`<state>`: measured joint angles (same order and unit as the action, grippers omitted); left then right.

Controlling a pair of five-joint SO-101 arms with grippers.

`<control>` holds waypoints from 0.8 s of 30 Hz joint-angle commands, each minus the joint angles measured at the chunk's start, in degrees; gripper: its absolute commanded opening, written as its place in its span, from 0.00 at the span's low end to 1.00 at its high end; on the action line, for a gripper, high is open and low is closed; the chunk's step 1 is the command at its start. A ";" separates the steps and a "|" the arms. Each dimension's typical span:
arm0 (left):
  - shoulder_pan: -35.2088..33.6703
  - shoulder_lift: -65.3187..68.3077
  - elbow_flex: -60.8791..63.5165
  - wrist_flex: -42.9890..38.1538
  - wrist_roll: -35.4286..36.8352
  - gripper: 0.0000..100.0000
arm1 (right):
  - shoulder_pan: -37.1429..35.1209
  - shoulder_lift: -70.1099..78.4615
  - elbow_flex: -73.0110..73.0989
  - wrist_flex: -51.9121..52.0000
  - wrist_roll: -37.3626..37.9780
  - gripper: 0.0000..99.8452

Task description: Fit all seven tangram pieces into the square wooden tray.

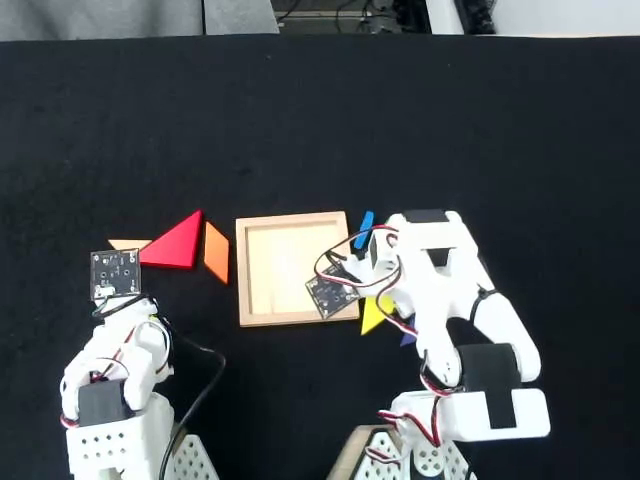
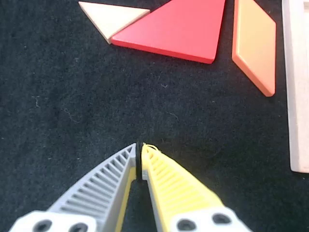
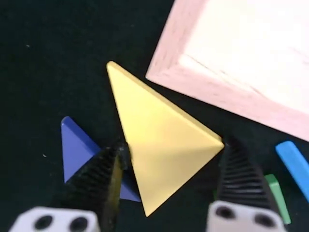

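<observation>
Yellow triangle (image 3: 164, 145) clamped between right pincer (image 3: 175, 149) tips, edge to corner, probably for carry into wooden tray (image 3: 217, 82) just ahead. Blue triangle (image 3: 77, 150) lies partly beneath it. Left pincer (image 2: 141, 150) clenched on nothing, parked short of red triangle (image 2: 178, 26), keeping clear.

Light: bright and even, falling from overhead across the black table (image 1: 320, 120)
Shadows: soft and faint, lost against that dark surface
Glare: the wooden tray (image 3: 260, 34) floor washes pale in the right wrist view; the right arm's white shell (image 1: 440, 260) gleams
</observation>
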<state>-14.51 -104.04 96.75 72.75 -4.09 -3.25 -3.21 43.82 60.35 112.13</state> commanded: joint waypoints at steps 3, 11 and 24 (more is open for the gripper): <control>-0.66 -0.18 0.66 0.00 0.35 0.03 | 0.62 0.22 0.22 0.18 -0.62 0.27; -0.66 -0.18 0.66 0.00 0.35 0.03 | -2.02 -0.40 1.63 -0.09 -2.29 0.33; -0.66 -0.18 0.66 -0.09 0.35 0.03 | -2.81 -0.40 1.80 -0.62 -2.20 0.31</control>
<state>-14.51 -104.04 96.75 72.75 -4.09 -4.22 -3.30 45.32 60.70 110.46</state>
